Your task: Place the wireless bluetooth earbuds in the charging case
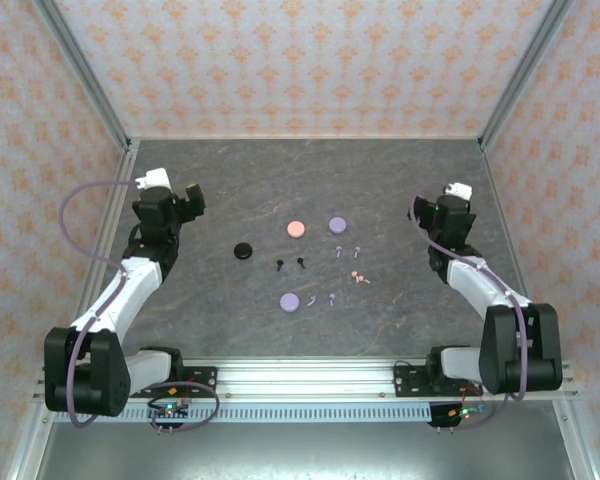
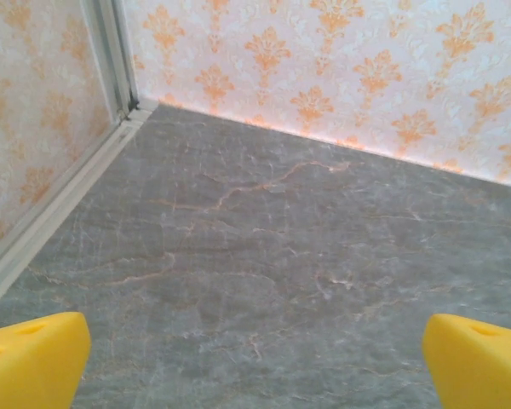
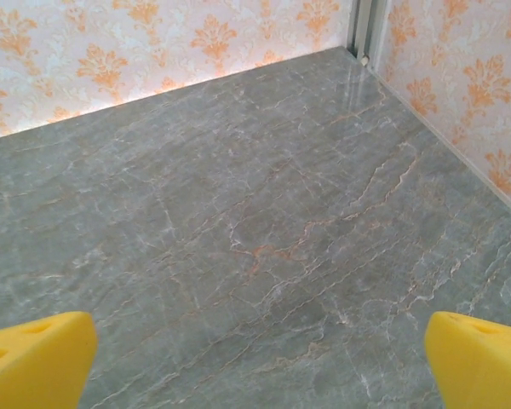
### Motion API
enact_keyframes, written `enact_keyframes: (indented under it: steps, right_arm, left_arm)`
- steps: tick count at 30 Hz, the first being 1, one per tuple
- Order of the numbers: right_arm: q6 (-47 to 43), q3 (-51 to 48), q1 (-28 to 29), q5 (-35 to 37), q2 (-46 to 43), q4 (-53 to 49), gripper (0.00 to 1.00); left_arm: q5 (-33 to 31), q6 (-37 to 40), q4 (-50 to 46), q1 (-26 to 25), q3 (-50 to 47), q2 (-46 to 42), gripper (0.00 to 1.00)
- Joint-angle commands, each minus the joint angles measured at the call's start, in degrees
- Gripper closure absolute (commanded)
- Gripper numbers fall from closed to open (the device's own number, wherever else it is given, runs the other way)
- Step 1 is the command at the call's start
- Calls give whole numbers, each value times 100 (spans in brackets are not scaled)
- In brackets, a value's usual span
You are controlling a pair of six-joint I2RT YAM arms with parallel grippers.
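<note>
Several disc-shaped cases lie mid-table: a black case (image 1: 242, 250), a pink case (image 1: 295, 228), a lilac case (image 1: 337, 224) and a second lilac case (image 1: 290, 301). Tiny stemmed earbuds lie beside them: the black pair (image 1: 290, 264), one lilac pair (image 1: 347, 251), the pink pair (image 1: 359, 277) and another lilac pair (image 1: 322, 299). My left gripper (image 1: 188, 193) hovers far left of them, open, its yellow fingertips (image 2: 30, 362) wide apart over bare table. My right gripper (image 1: 448, 193) sits far right, open, its yellow fingertips (image 3: 34, 362) empty.
The dark marble table (image 1: 310, 180) is enclosed by patterned walls with metal corner posts (image 1: 90, 75). An aluminium rail (image 1: 300, 375) runs along the near edge by the arm bases.
</note>
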Motion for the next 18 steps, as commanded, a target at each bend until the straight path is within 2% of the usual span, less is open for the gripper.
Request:
enact_keyframes:
  steps: [1,4,7,12,18]
  right_arm:
    - [521,426,31,-374,-242,-1878,1]
    - [717,832,145,-833,-267,-2745,0]
    - [781,1162,511,-961,-212,-3434,1]
    - [1014,1534,1095,-1238,87,-4001,1]
    - [551,2304,1946,-896,889,-4493,0]
  left_arm:
    - [362,-606,-1922,-40,528,-36,0]
    - [866,-942,-2347,-40,670,-104,0]
    - [1404,-1271,-2441,-47,556,-221,0]
    - [2140,-2000,-1971,-75,111,-382,0]
    - [2303,-2472,-1621,-239,-107,-464,0]
